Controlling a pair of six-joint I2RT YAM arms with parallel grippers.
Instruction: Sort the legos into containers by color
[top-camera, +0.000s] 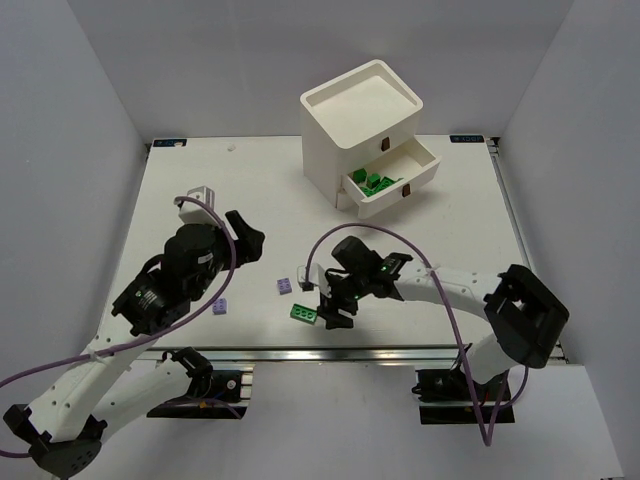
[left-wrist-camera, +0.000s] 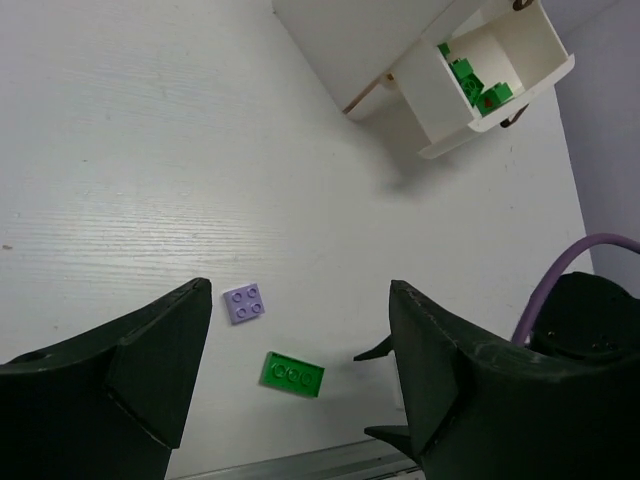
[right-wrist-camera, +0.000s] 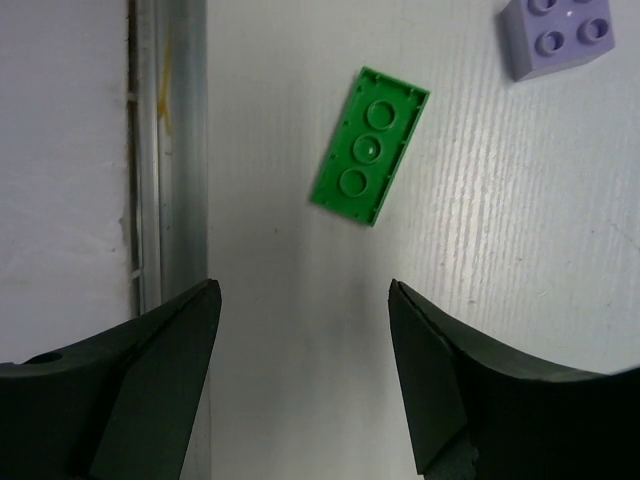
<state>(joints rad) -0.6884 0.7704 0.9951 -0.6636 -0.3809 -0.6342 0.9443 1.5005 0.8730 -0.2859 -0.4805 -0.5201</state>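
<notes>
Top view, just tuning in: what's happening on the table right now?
The right gripper hangs open and empty beside a long green brick near the front edge of the table, apparently lining up a pick. The chest has an open drawer holding several green bricks. A purple brick lies nearby, a second purple brick farther left. The left gripper is open and empty too.

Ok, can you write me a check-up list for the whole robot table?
Surface: white table, no spills seen.
Job's things: green brick and purple brick loose near the right arm; second purple brick by the left arm; green bricks in the open drawer of the white chest.
Clutter: none seen.
Grippers: left gripper and right gripper both have fingers open, holding nothing.
Cables: purple cable loops over each arm.
Surroundings: white walls; metal rail along the near edge.
</notes>
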